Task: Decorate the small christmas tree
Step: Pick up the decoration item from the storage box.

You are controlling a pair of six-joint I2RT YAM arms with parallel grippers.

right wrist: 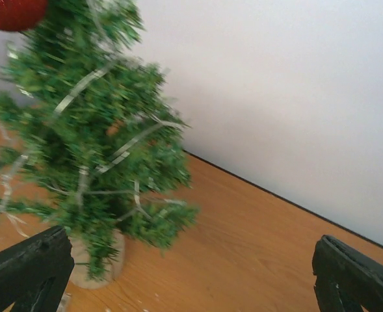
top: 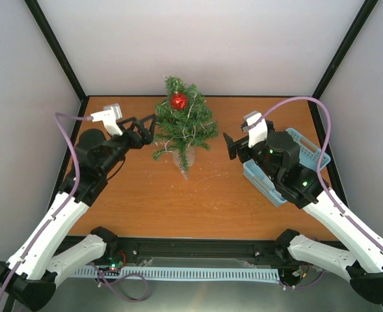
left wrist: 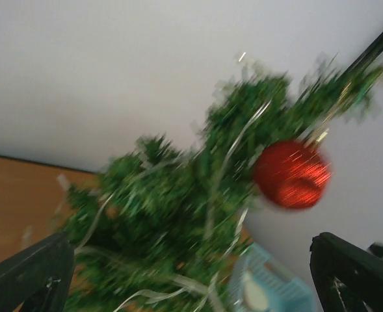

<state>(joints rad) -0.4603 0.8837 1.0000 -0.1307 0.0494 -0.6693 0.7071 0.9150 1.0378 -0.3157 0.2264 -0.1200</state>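
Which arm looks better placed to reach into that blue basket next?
The right one, probably. Its open, empty right gripper hangs just beside the blue basket on its own side of the table, while the left gripper sits left of the small christmas tree, close to its branches.

On the table (top: 211,201), toward its far edge: the small christmas tree (top: 184,127). Near the top of the tree, on its branches: a ball ornament (top: 179,101). Left of the tree, just beside its branches: left gripper (top: 151,129). Right of the tree, apart from it: right gripper (top: 228,147). Farther right of the tree, partly under the right arm: a basket (top: 311,148).
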